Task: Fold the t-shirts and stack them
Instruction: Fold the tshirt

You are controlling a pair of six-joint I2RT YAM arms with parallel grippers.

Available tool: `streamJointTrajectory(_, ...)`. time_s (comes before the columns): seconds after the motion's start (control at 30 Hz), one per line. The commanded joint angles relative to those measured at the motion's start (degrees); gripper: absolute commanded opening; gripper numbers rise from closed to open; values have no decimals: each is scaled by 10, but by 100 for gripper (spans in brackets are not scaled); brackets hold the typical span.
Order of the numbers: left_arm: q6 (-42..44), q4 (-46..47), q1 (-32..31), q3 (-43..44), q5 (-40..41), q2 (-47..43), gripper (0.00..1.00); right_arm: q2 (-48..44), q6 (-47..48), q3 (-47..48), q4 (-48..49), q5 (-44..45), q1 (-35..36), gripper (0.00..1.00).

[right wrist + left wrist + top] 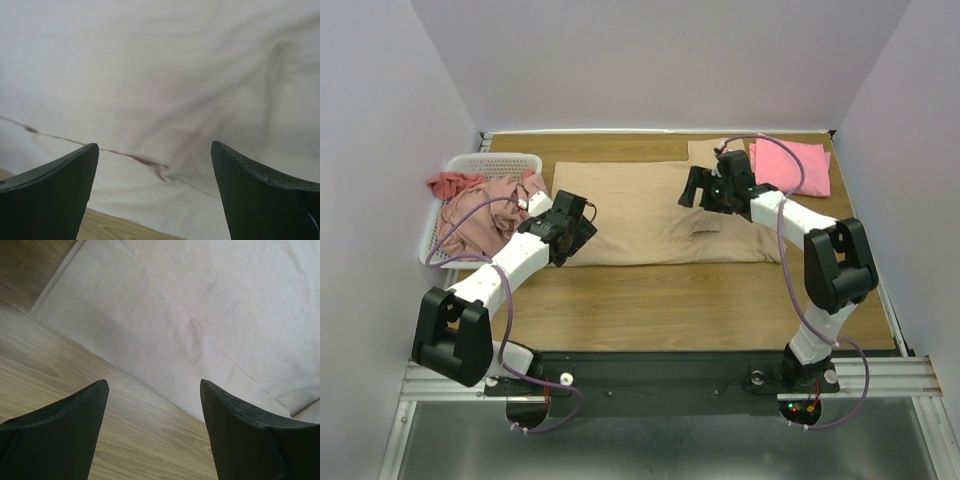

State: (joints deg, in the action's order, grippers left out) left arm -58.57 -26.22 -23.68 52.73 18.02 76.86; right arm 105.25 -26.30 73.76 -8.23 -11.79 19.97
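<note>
A large tan t-shirt (640, 215) lies spread flat across the middle of the table. My left gripper (576, 234) is open and empty, low over its near left edge. The left wrist view shows this gripper (154, 385) above bare wood, beside the tan shirt's hem (165, 340). My right gripper (693, 193) is open and empty over the shirt's upper right part. In the right wrist view this gripper (155, 147) hangs over wrinkled tan cloth (165, 75). A folded bright pink t-shirt (790, 165) lies at the back right.
A white mesh basket (495, 158) stands at the left edge, holding a dusty-pink t-shirt (480, 222) and a salmon-red one (450, 183). Bare wooden table (670, 305) lies in front of the tan shirt. Walls close in on three sides.
</note>
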Motion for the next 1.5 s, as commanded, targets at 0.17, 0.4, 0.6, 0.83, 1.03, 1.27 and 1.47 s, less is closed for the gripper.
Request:
streamJointTrajectory(0.17,13,13,-3,-17,2,-16,86,-76,44,-92,-77,210,-7,93)
streamJointTrajectory(0.4,13,9,-3,-16,7,-20,86,-22,16,-56,-79,194,-14,63)
streamJointTrajectory(0.6,13,7,-3,-12,8,-19,86,2,6,-46,-79,191,-14,57)
streamJointTrajectory(0.83,11,6,-3,-12,7,-17,86,4,1,-39,-79,185,-15,25)
streamJointTrajectory(1.03,11,6,-3,-13,7,-16,86,1,9,-29,-79,184,-15,9)
streamJointTrajectory(1.27,13,13,-3,-11,3,-4,86,14,27,17,-79,138,-15,0)
streamJointTrajectory(1.47,16,14,-3,-11,3,4,86,66,24,67,-78,121,-14,1)
